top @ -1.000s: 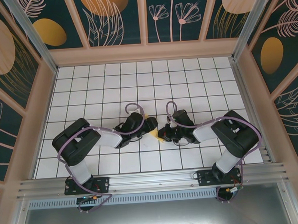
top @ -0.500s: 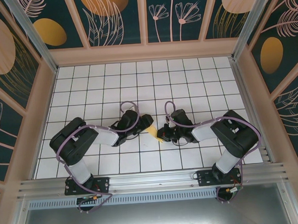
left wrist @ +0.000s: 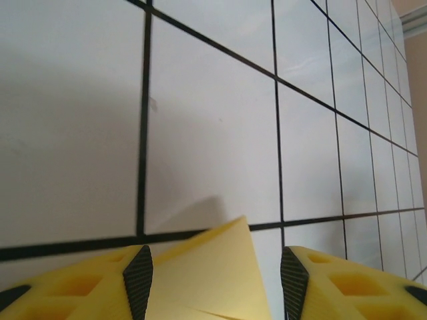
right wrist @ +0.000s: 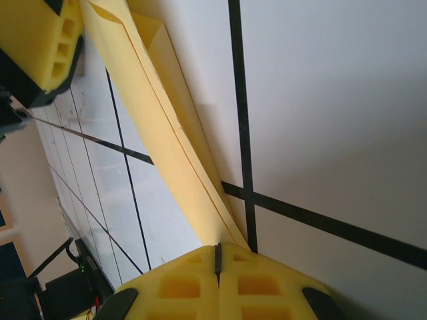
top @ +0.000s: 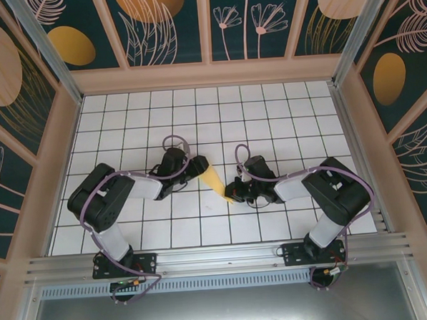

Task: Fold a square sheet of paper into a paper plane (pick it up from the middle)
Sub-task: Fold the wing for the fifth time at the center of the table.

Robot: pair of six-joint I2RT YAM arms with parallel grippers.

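Note:
The square sheet of paper is folded into a narrow yellow-orange dart, the paper plane [top: 216, 181], lying on the tiled table between the two arms. My right gripper [top: 237, 193] is shut on its pointed near end, and in the right wrist view the paper plane [right wrist: 153, 113] runs into the closed seam of the right gripper [right wrist: 217, 257]. My left gripper [top: 197, 164] stands open at the wide far end. In the left wrist view a corner of the paper plane [left wrist: 213, 267] lies between the pads [left wrist: 138, 280], with a gap on the right side.
The white gridded table [top: 269, 121] stretches beyond the arms to the pink-framed dark walls [top: 209, 74]. A metal rail [top: 218, 256] runs along the near edge by the arm bases.
My left gripper has drawn back to the left and away from me, uncovering more of the plane. The right gripper has kept its place and its grip.

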